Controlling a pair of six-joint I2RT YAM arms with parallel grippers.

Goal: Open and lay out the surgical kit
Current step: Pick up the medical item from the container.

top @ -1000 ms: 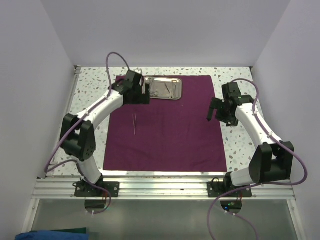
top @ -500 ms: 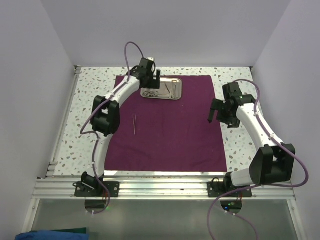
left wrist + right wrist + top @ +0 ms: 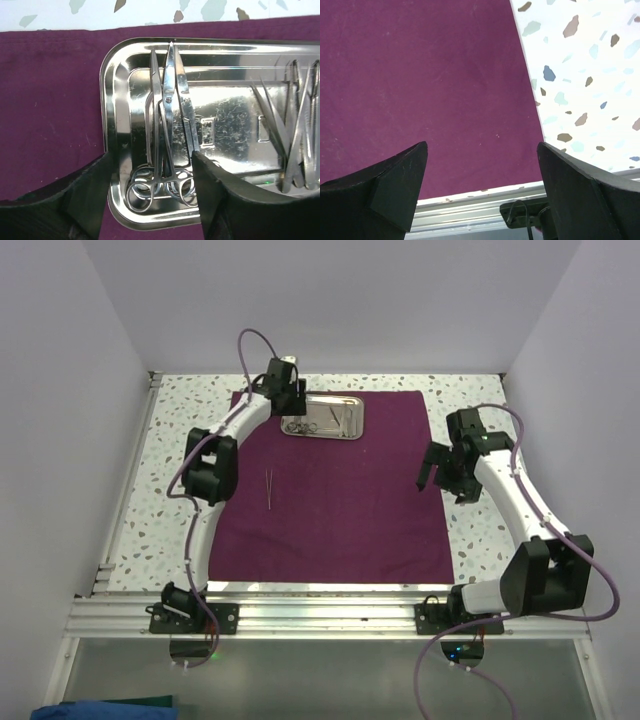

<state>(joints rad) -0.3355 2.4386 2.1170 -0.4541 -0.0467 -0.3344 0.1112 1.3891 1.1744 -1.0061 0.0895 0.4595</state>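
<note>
Cloth wrap: the plum cloth wrap (image 3: 340,500) lies spread flat over the middle of the speckled table (image 3: 180,430).
Tray: the small steel tray (image 3: 347,418) sits on the cloth at about 12 o'clock from the cloth's centre, close to its far edge.
Tray contents: in the left wrist view, ring-handled scissors and forceps (image 3: 167,115) lie bunched at the tray's 9 o'clock end, rings at 6 o'clock and tips at 12. Slim straight instruments (image 3: 300,130) lie at the 3 o'clock end.
Loose tool: a lone thin silver instrument (image 3: 269,488) lies on the cloth at 9 o'clock from its centre, well apart from the tray.
Left gripper: the left gripper (image 3: 292,405) is over the tray's 9 o'clock end. Its claw is closing with one finger on either side of the ring handles and grips nothing. Whether it touches the tray cannot be told.
Right gripper: the right gripper (image 3: 430,472) is over the cloth's 3 o'clock edge, claw spread wide, with nothing between the fingers.
</note>
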